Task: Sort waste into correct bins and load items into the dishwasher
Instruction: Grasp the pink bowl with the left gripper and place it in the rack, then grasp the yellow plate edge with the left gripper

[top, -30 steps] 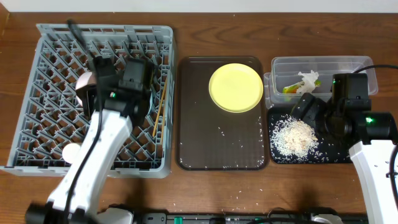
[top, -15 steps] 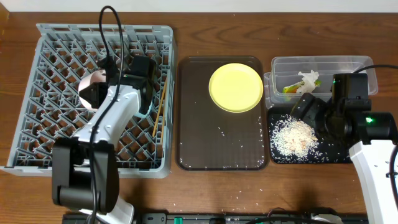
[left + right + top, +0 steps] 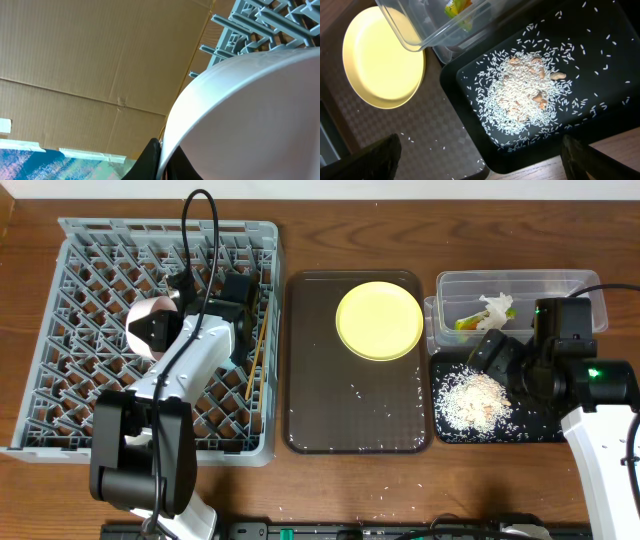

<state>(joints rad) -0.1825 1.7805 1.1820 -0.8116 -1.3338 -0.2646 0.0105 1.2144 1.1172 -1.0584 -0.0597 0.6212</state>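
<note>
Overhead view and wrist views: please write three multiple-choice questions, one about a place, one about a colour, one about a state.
1. Where does the yellow plate lie?
A) in the grey rack
B) on the brown tray
C) on the bare table

2. What colour is the tray under the rice?
A) black
B) yellow
C) grey

3. The left pincer is
A) open above the plate
B) resting in the rice
C) shut on the white bowl

Answers: B, the plate sits at the tray's far end; A, black shows around the grains; C, the left wrist view shows a finger clamped on the bowl's rim.
</note>
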